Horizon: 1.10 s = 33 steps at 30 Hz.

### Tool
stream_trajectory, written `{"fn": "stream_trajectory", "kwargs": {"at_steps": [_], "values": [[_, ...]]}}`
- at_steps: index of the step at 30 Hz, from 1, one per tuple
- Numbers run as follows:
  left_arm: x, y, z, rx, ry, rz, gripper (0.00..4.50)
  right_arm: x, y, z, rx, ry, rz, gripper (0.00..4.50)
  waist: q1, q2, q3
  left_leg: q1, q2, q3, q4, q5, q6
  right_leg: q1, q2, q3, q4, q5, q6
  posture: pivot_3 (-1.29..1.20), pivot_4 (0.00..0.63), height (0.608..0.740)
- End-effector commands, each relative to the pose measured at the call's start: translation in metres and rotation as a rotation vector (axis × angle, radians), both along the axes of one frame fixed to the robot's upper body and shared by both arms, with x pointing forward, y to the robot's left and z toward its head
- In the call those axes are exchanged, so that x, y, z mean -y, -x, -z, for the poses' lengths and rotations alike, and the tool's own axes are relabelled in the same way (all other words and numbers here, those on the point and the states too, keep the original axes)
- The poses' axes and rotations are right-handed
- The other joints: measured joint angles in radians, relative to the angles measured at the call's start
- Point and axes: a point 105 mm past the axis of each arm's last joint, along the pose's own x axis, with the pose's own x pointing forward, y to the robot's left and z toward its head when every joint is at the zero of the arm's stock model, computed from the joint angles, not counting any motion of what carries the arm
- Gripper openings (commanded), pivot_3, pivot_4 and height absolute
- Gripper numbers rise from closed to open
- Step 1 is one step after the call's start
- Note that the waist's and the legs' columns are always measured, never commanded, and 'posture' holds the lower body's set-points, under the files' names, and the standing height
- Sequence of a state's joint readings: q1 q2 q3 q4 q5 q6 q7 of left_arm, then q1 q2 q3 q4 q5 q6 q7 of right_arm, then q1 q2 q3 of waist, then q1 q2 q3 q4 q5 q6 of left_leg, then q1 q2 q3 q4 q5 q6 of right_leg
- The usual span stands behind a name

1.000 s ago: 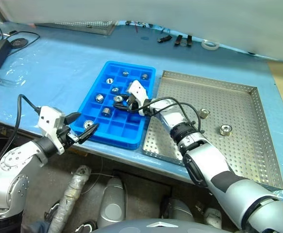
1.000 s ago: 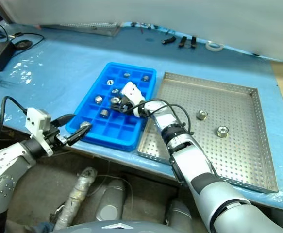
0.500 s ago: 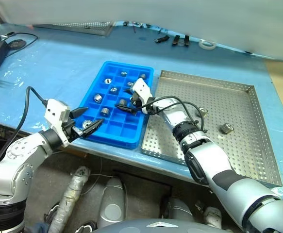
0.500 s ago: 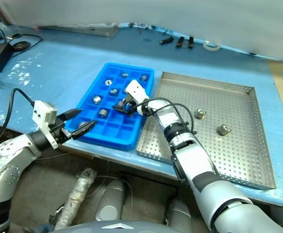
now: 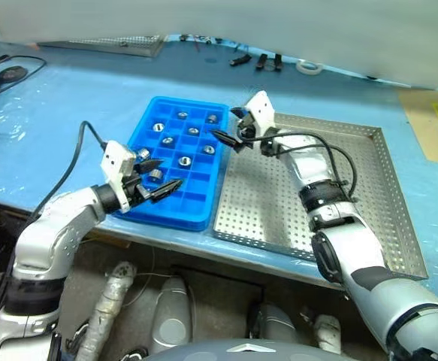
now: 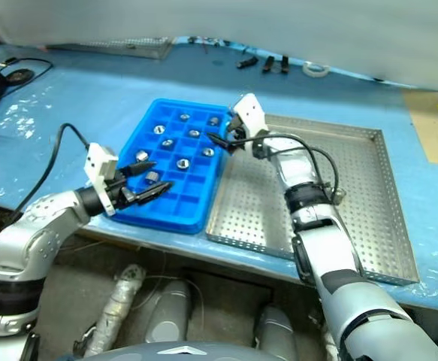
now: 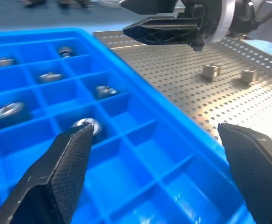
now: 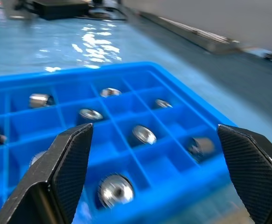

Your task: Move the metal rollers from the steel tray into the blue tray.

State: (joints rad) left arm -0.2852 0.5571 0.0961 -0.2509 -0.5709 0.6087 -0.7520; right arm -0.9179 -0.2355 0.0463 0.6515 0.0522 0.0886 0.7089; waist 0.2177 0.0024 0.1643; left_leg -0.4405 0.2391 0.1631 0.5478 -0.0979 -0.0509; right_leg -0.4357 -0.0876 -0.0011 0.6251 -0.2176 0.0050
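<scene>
Left pincer [image 5: 158,174] wide open, empty, over near edge of blue tray [image 5: 142,134]. Right pincer [image 5: 230,129] also spread wide, holding nothing, above blue tray's far right rim beside steel tray [image 5: 369,195]. Metal rollers [image 5: 185,160] sit in separate compartments; two more [image 7: 211,71] lie on steel tray. Blue-covered worktop [image 5: 68,105] beneath.

A workbench covered in light blue sheeting [image 5: 68,98] spans the scene, its film glinting under overhead light. Along the far edge lie a roll of tape [image 5: 306,67], small dark clips [image 5: 267,61], a grey mesh tray [image 5: 106,44] and black cables [image 5: 8,73].
</scene>
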Motion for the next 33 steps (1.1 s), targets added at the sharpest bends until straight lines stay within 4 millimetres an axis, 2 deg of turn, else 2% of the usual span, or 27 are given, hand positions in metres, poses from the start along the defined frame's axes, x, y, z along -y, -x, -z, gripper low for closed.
{"fn": "stream_trajectory", "kwargs": {"at_steps": [1, 3, 5, 7, 10, 13, 16, 21, 27, 30, 33], "values": [[0.019, -0.008, -0.008, 0.043, 0.005, 0.099, 4.5, 0.031, 0.001, -0.028, 0.094, -0.043, 0.158, 4.46, -0.024, 0.0, 0.0, 0.0, 0.0, 0.0, 0.0, 0.0, 0.0, 0.0, 0.0, 0.0, 0.0, 0.001, 0.002, 0.11, 0.15, 0.74], [0.029, -0.014, -0.008, 0.046, 0.003, 0.144, 4.5, 0.059, 0.002, -0.03, 0.134, -0.026, 0.287, 4.46, -0.044, 0.0, 0.0, 0.0, -0.001, 0.0, 0.0, 0.0, 0.0, 0.0, 0.0, 0.0, 0.0, 0.001, 0.002, 0.05, 0.15, 0.74], [0.037, -0.019, -0.009, 0.055, 0.003, 0.177, 4.5, 0.079, 0.009, -0.039, 0.218, -0.018, 0.36, 4.46, -0.064, 0.0, 0.0, 0.0, -0.001, 0.001, 0.0, 0.001, -0.001, 0.0, 0.0, 0.001, 0.0, 0.002, 0.003, 0.01, 0.15, 0.74], [0.047, -0.024, -0.012, 0.065, 0.008, 0.212, 4.5, 0.099, 0.019, -0.039, 0.205, -0.061, 0.411, 4.46, -0.082, 0.0, 0.0, 0.001, -0.001, 0.002, 0.0, 0.001, -0.001, 0.0, 0.0, 0.002, -0.001, 0.002, 0.003, -0.04, 0.15, 0.74], [0.065, -0.028, -0.014, 0.069, 0.008, 0.296, 4.5, 0.129, 0.034, -0.024, 0.155, -0.06, 0.503, 4.46, -0.101, 0.0, 0.0, 0.002, -0.001, 0.002, -0.001, 0.0, 0.0, 0.001, 0.0, 0.002, -0.001, 0.002, 0.003, -0.09, 0.15, 0.74], [0.08, -0.028, -0.013, 0.065, 0.003, 0.378, 4.5, 0.145, 0.046, -0.003, 0.091, -0.044, 0.557, 4.46, -0.126, 0.0, 0.0, 0.003, -0.001, 0.003, -0.001, 0.0, 0.0, 0.002, 0.0, 0.003, -0.002, 0.002, 0.003, -0.13, 0.15, 0.74], [0.094, -0.028, -0.014, 0.063, -0.003, 0.449, 4.5, 0.148, 0.056, 0.021, 0.05, -0.001, 0.562, 4.46, -0.143, 0.0, 0.0, 0.006, -0.001, 0.005, -0.001, 0.0, 0.001, 0.002, 0.0, 0.003, -0.001, 0.002, 0.002, -0.15, 0.15, 0.74], [0.104, -0.03, -0.014, 0.074, -0.018, 0.495, 4.5, 0.149, 0.061, 0.048, -0.033, 0.008, 0.572, 4.46, -0.159, 0.0, 0.0, 0.009, -0.001, 0.01, 0.0, -0.001, 0.003, 0.003, -0.001, 0.004, -0.001, 0.001, 0.0, -0.16, 0.15, 0.74], [0.102, -0.031, -0.014, 0.075, -0.019, 0.493, 4.5, 0.154, 0.061, 0.074, -0.108, 0.039, 0.583, 4.46, -0.162, 0.0, 0.0, 0.018, -0.002, 0.012, -0.001, -0.005, 0.01, 0.012, -0.001, 0.005, -0.004, 0.001, 0.0, -0.16, 0.15, 0.74], [0.098, -0.031, -0.01, 0.071, -0.032, 0.482, 4.5, 0.159, 0.059, 0.092, -0.166, 0.057, 0.608, 4.46, -0.161, 0.0, 0.0, 0.018, -0.002, 0.012, -0.001, -0.005, 0.01, 0.013, -0.001, 0.004, -0.004, 0.001, 0.0, -0.14, 0.15, 0.74], [0.097, -0.03, -0.009, 0.069, -0.036, 0.479, 4.5, 0.163, 0.056, 0.099, -0.192, 0.053, 0.629, 4.46, -0.161, 0.0, 0.0, 0.018, -0.002, 0.012, -0.001, -0.006, 0.01, 0.013, -0.001, 0.004, -0.005, 0.001, 0.0, -0.12, 0.15, 0.74]]}}
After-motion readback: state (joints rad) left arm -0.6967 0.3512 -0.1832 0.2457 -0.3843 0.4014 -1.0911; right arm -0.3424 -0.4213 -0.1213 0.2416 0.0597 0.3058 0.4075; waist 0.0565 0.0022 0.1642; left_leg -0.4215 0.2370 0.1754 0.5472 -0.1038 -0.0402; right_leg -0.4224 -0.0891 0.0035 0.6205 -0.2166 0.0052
